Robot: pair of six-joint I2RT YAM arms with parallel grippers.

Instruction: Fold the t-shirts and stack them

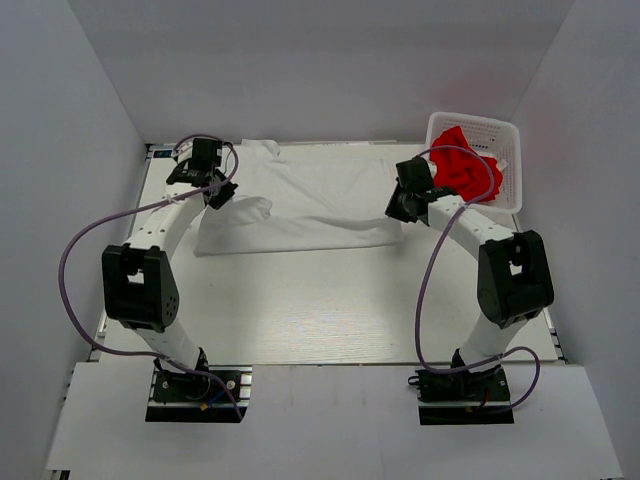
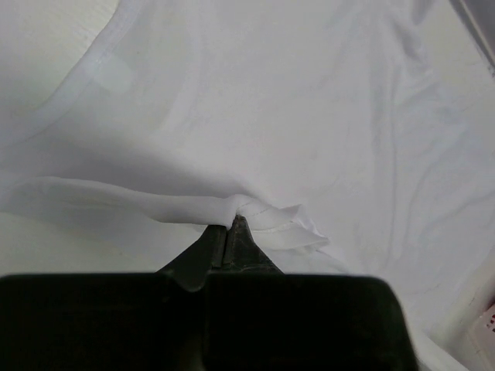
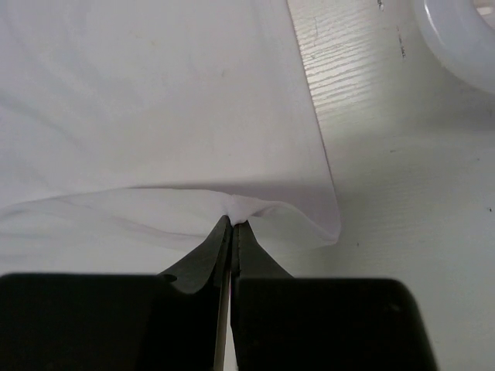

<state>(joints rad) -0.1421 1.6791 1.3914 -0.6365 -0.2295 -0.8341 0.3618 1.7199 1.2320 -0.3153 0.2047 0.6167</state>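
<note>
A white t-shirt (image 1: 310, 195) lies spread across the far half of the table, its near edge lifted and partly doubled over. My left gripper (image 1: 218, 195) is shut on the shirt's left edge; in the left wrist view the pinched hem (image 2: 263, 216) bunches at the left gripper (image 2: 232, 220), with the collar (image 2: 85, 85) beyond. My right gripper (image 1: 398, 212) is shut on the shirt's right edge, and the right wrist view shows cloth (image 3: 193, 116) gathered at the right gripper (image 3: 233, 222). A red t-shirt (image 1: 466, 170) lies crumpled in the basket.
A white lattice basket (image 1: 508, 150) stands at the far right corner, close behind my right arm. Bare wooden tabletop (image 1: 320, 310) stretches between the shirt and the arm bases. White walls enclose the table on three sides.
</note>
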